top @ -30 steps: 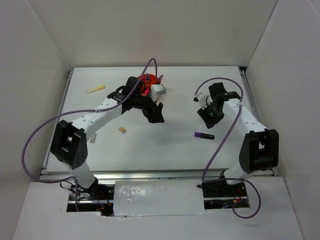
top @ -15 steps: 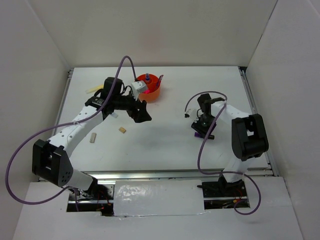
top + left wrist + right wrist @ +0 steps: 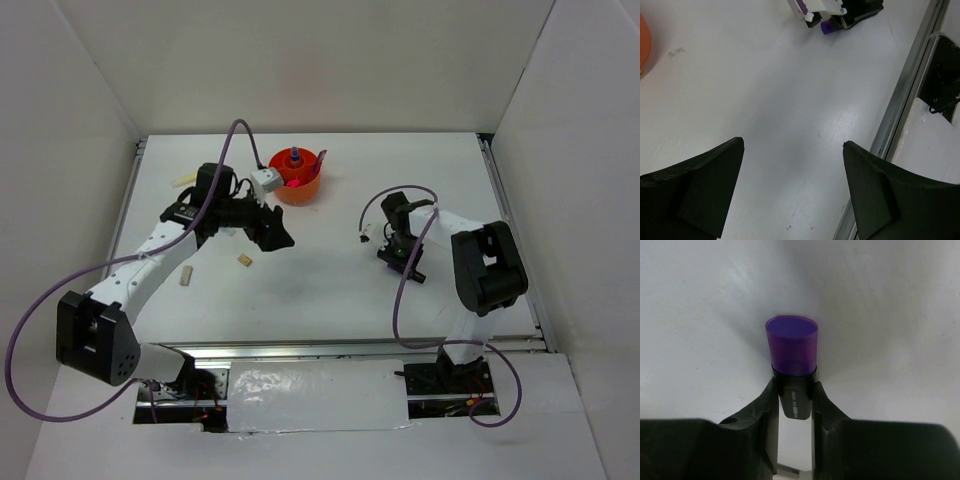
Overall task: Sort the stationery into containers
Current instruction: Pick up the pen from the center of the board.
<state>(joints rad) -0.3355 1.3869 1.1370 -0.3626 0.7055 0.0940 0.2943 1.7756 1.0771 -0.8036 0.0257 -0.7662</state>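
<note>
Right hand (image 3: 794, 390) low, clamping purple-black marker (image 3: 791, 342), left hand (image 3: 792, 150) spread wide

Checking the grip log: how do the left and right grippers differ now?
The left gripper is open and empty; the right gripper is shut on the purple marker. The left gripper sits nearer the orange pot than the right gripper. Both are black.

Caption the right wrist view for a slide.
Right end effector shut on the purple-black marker, white table behind.
</note>
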